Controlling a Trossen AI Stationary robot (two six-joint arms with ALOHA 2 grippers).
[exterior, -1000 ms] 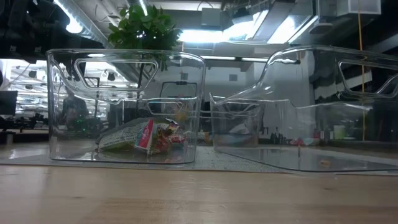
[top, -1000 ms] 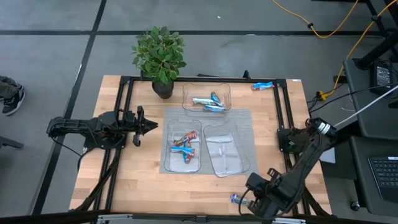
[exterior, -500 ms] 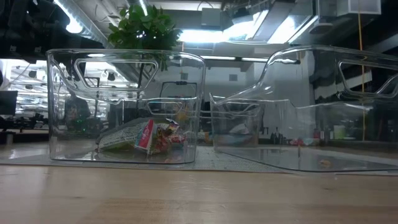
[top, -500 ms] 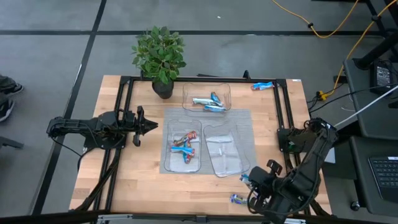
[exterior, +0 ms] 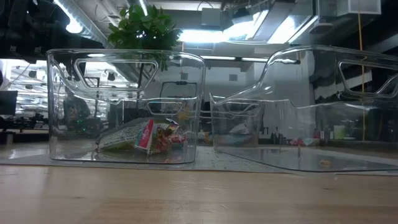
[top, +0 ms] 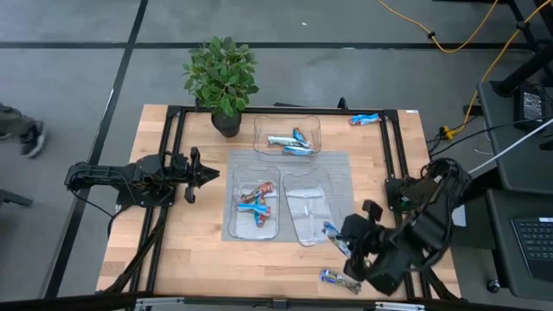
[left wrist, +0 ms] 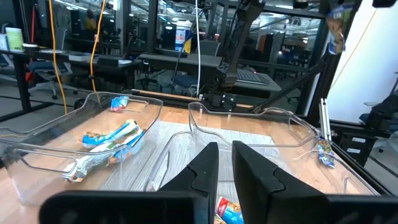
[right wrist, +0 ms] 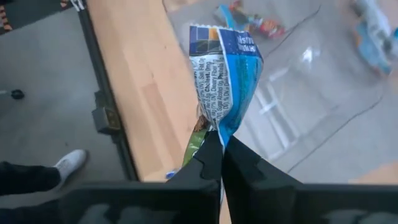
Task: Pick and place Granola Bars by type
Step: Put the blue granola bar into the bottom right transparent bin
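My right gripper (top: 339, 242) is shut on a blue-and-white granola bar (right wrist: 227, 74) over the near right corner of the empty clear tray (top: 313, 212). A second bar (top: 337, 278) lies flat on the table by the near edge. A third bar (top: 364, 119) lies at the far right corner. Bright blue-and-red bars (top: 257, 206) lie in the near left tray, and pale and blue bars (top: 288, 142) in the far tray. My left gripper (top: 214, 175) waits at the table's left, shut down to a slit, touching nothing. My right gripper pinches the bar between its two fingers by one end of the wrapper (right wrist: 214, 127), where the foil is gathered and crumpled. The bar is lifted clear and reaches out past the fingertips above the tray's edge.
A potted plant (top: 222, 78) stands at the far left of the table. A black frame rail (top: 393, 155) runs along the right side, another along the left. The two near trays sit on a grey mat (top: 337, 168). Bare wood lies near the table's near left corner. A person's shoe (top: 33, 138) shows on the floor to the left.
My right gripper has risen from the table's near edge and travelled toward the far edge and a little left, to the empty tray's near right corner. It carries one bar lifted clear. The other bar has stayed by the near edge.
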